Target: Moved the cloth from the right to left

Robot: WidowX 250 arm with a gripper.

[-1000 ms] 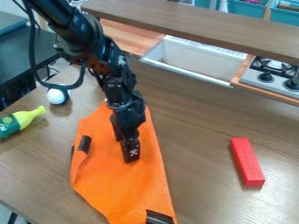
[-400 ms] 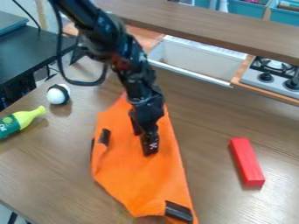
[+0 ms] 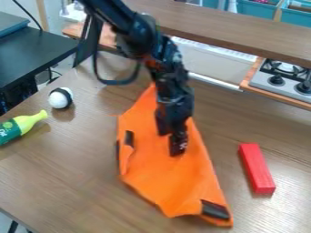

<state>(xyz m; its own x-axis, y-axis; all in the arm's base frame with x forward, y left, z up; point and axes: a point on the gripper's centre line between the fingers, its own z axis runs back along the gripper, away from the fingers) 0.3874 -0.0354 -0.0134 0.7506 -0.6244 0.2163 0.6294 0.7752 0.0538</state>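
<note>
Camera view: saw orange cloth (image 3: 159,175) on table (image 3: 67,182), directly under gripper (image 3: 173,144) and spread mostly nearside of it, long axis upper left to lower right; couldn't tell gripper clenched from released; judged sideways drag needed, across that axis.

You are seeing wood grain running through the smooth tabletop (image 3: 79,182), which is giving off a soft sheen. The cloth (image 3: 161,182) is looking matt, while its dark patches (image 3: 215,210) are looking smoother. Your bottle (image 3: 25,122) is looking like smooth plastic, your block (image 3: 258,169) is showing a smooth finish, and your stove (image 3: 267,83) is looking metallic.
</note>
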